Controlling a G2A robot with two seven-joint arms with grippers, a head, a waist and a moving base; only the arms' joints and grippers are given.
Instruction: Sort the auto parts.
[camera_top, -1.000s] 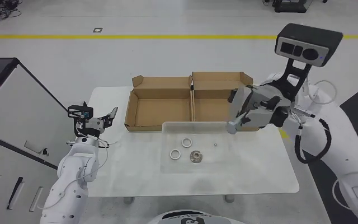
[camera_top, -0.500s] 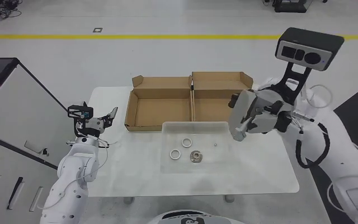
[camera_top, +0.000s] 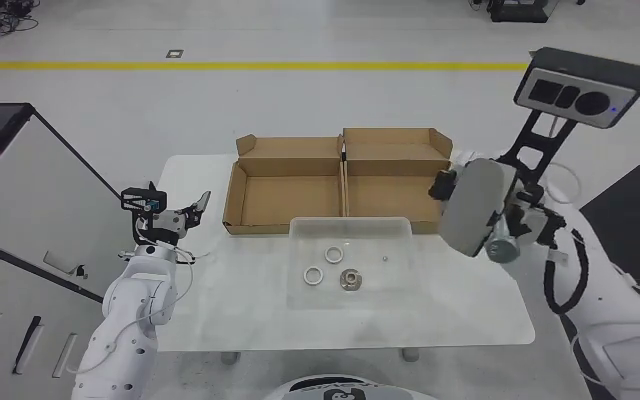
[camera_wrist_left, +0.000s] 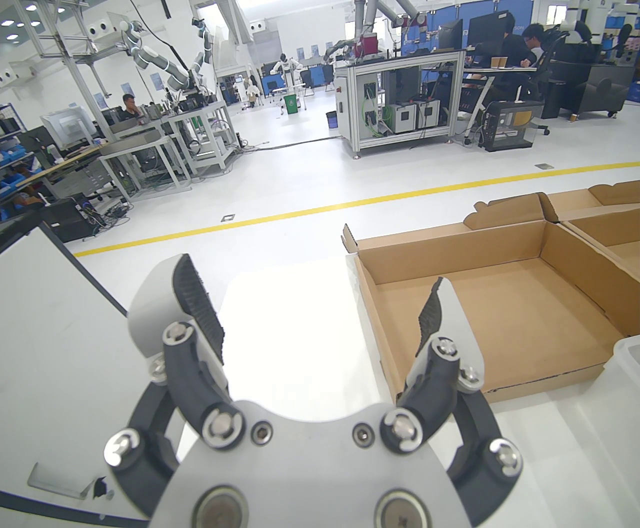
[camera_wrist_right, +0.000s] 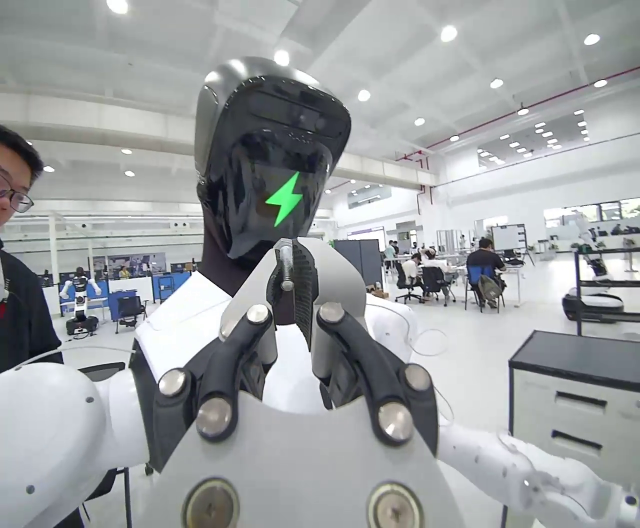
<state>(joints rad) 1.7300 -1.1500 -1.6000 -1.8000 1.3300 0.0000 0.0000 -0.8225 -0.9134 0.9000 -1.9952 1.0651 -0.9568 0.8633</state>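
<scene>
In the right wrist view my right gripper (camera_wrist_right: 295, 262) points up and is shut on a small threaded metal bolt (camera_wrist_right: 285, 270). From above, that arm's wrist (camera_top: 473, 208) hangs over the table's right side, beside the right cardboard box (camera_top: 392, 197). A clear tray (camera_top: 350, 262) holds two white rings (camera_top: 314, 275) (camera_top: 334, 254), a metal hub (camera_top: 349, 278) and a tiny part (camera_top: 385, 257). My left gripper (camera_wrist_left: 312, 295) (camera_top: 186, 210) stands open and empty at the table's left edge, short of the left cardboard box (camera_wrist_left: 505, 310) (camera_top: 285, 197).
The two open cardboard boxes stand side by side at the back of the white table (camera_top: 250, 300), with the tray just in front of them. A dark-topped cabinet (camera_top: 40, 190) stands to the left of the table.
My right arm has drawn back to the right from over the tray's corner and turned its gripper up and away from the table. The left arm has kept still.
</scene>
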